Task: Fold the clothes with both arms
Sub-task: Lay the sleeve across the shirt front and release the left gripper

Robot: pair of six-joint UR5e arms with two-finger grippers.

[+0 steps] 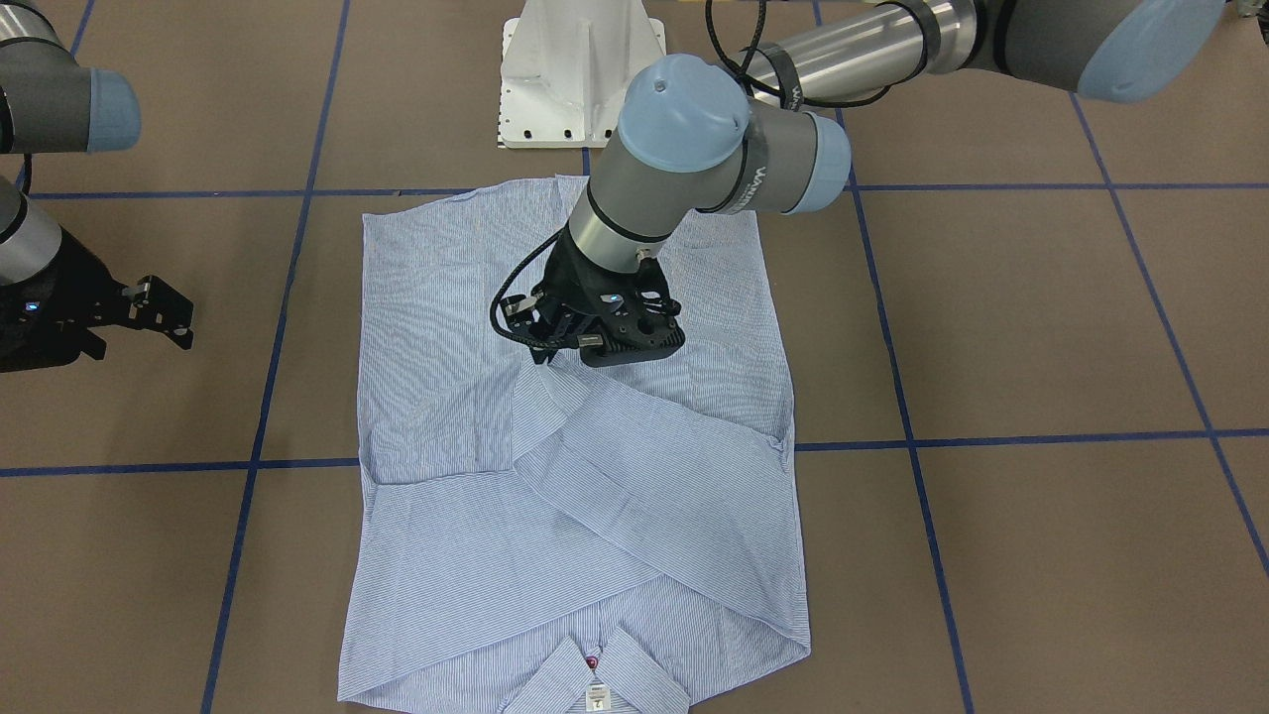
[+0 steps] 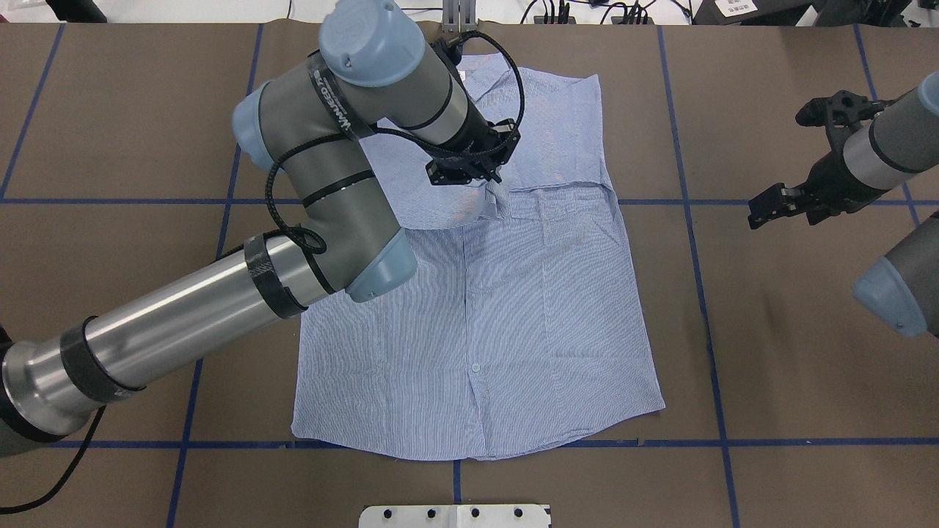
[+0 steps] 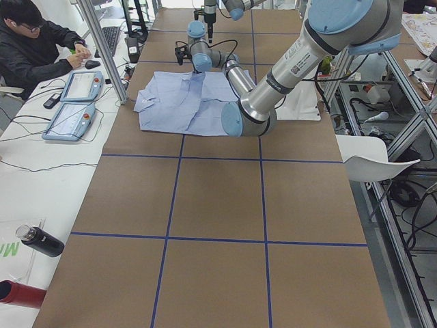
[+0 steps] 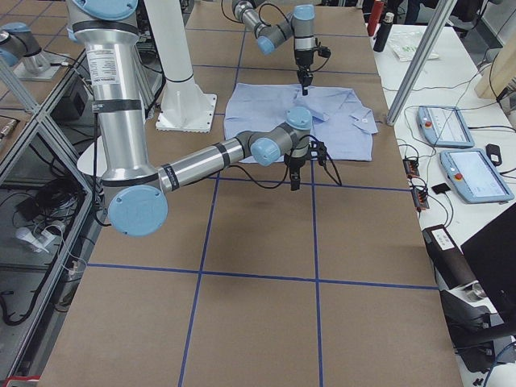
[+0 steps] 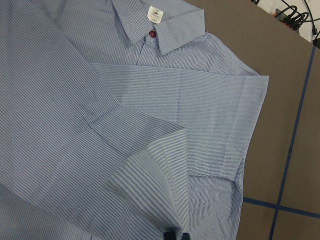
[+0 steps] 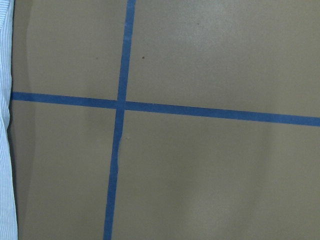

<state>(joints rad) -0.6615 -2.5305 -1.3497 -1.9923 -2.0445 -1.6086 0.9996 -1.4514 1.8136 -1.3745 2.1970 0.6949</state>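
Note:
The pinstriped shirt [image 1: 615,516] lies flat on the brown table, collar [image 1: 595,679] at the far side from the robot, both sleeves folded across its body. It also shows in the overhead view [image 2: 543,315]. My left gripper [image 1: 551,355] is shut on a sleeve cuff [image 5: 155,195] and holds it just above the shirt's middle; it also shows from overhead [image 2: 494,183]. The left wrist view shows the collar's white label [image 5: 154,12] and a dark red button [image 5: 152,34]. My right gripper [image 1: 164,312] is open and empty above bare table, off the shirt's side [image 2: 770,207].
The white pedestal base [image 1: 580,69] stands at the robot's side of the table. Blue tape lines [image 6: 120,105] grid the brown table. The shirt's edge [image 6: 5,150] shows in the right wrist view. An operator [image 3: 34,41] and teach pendants [image 3: 72,102] are beside the table.

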